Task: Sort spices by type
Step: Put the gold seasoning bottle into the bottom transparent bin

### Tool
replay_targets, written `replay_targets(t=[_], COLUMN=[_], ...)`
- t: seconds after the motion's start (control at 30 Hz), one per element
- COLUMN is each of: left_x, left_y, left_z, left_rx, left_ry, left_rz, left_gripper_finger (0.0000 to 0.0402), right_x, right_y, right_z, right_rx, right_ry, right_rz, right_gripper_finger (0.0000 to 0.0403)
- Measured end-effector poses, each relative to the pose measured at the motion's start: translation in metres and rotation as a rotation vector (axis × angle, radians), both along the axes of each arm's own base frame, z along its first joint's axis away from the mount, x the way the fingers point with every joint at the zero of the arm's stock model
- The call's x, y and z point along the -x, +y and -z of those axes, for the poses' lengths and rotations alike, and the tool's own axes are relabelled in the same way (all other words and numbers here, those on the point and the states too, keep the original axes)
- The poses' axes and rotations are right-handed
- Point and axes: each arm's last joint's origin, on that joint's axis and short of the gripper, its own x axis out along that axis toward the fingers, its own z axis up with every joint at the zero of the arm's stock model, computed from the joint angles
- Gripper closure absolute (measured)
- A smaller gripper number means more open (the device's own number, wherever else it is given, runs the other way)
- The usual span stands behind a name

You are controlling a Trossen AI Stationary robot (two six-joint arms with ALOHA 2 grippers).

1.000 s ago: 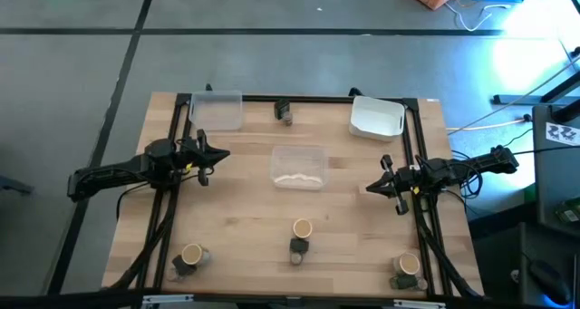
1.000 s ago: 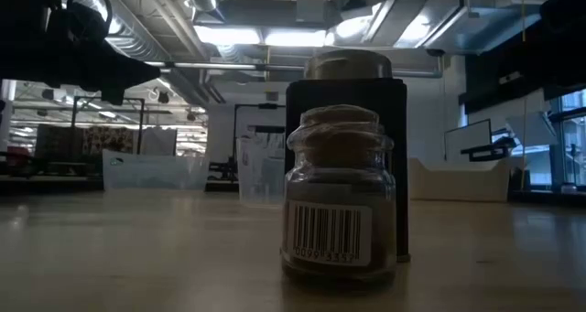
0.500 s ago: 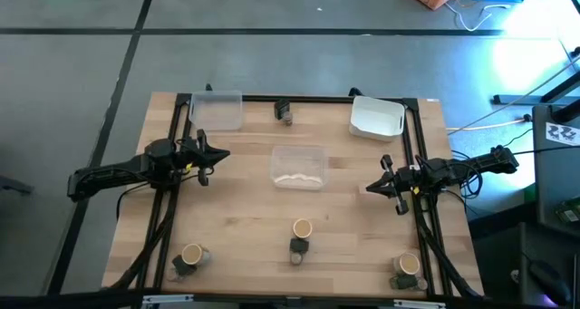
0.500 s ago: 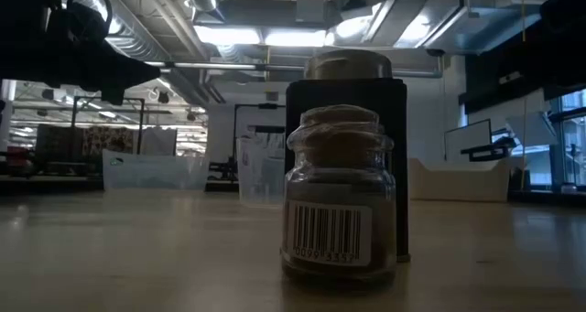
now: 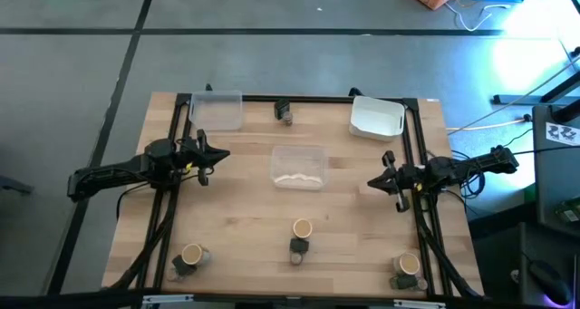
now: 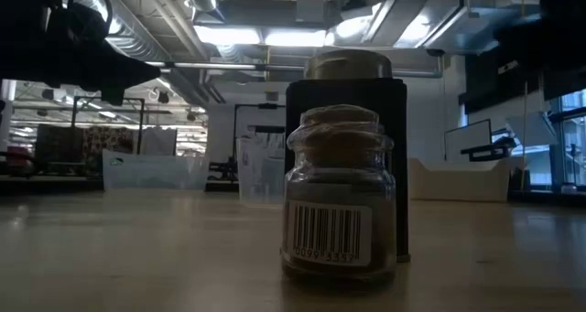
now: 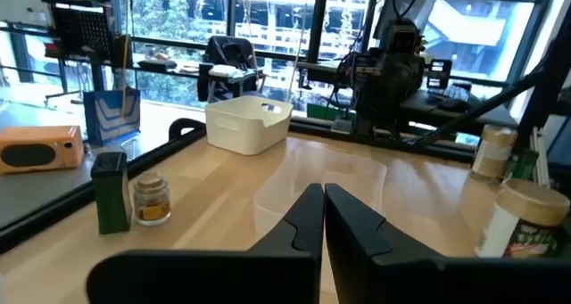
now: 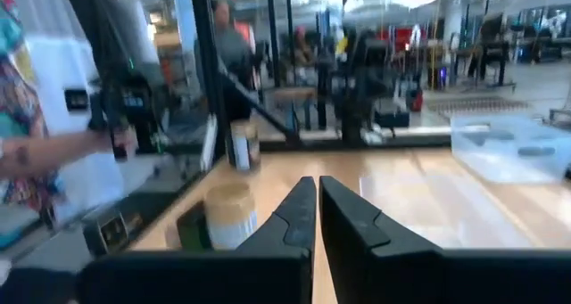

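The spices stand in small groups. A tan cylinder point(image 5: 302, 228) and a dark jar point(image 5: 297, 247) are at the near middle. Another tan cylinder point(image 5: 191, 255) is near left and a third point(image 5: 408, 265) near right. A dark block point(image 5: 283, 108) with a tiny round jar point(image 5: 288, 119) stands at the far edge. The low view shows the barcoded round jar point(image 6: 339, 198) in front of a dark block point(image 6: 352, 156). My left gripper point(image 5: 222, 154) hovers shut over the table's left side. My right gripper point(image 5: 370, 183) hovers shut over the right side. Both point(image 7: 321, 217) point(image 8: 318, 210) point toward the middle, holding nothing.
One clear tub point(image 5: 298, 166) sits mid-table between the grippers, another point(image 5: 216, 110) at the far left corner, and a white tub point(image 5: 377, 117) at the far right. A black frame point(image 5: 420, 227) runs along the table's sides. A person's hand point(image 8: 53, 152) shows beyond the table.
My right gripper has tipped its fingers up a little while staying in place, still shut. Nothing on the table has moved.
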Motion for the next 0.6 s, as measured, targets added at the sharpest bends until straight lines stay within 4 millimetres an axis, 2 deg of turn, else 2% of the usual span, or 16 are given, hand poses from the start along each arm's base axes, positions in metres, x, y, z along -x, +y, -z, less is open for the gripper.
replay_targets(t=[0.13,0.33,0.47,0.6], left_x=[0.0,0.0,0.001,0.001], left_y=[0.0,0.0,0.0,0.0], left_z=[-0.005,-0.008,-0.01,-0.01], left_rx=[0.02,0.15,0.132,0.118], left_ry=[-0.058,-0.126,-0.136,-0.132], left_rz=[0.0,0.008,0.008,0.008], left_gripper_finger=[0.0398,0.0398,0.0398,0.0398], right_x=[0.0,-0.008,-0.017,-0.032], right_y=[-0.002,-0.001,0.002,0.005], right_z=[-0.004,-0.007,-0.008,-0.023], right_rx=[-0.022,-0.063,-0.056,-0.036], right_ry=[-0.036,-0.044,-0.019,0.043], right_rz=[0.063,0.103,0.112,0.157], right_gripper_finger=[0.0382,0.0382,0.0382,0.0382])
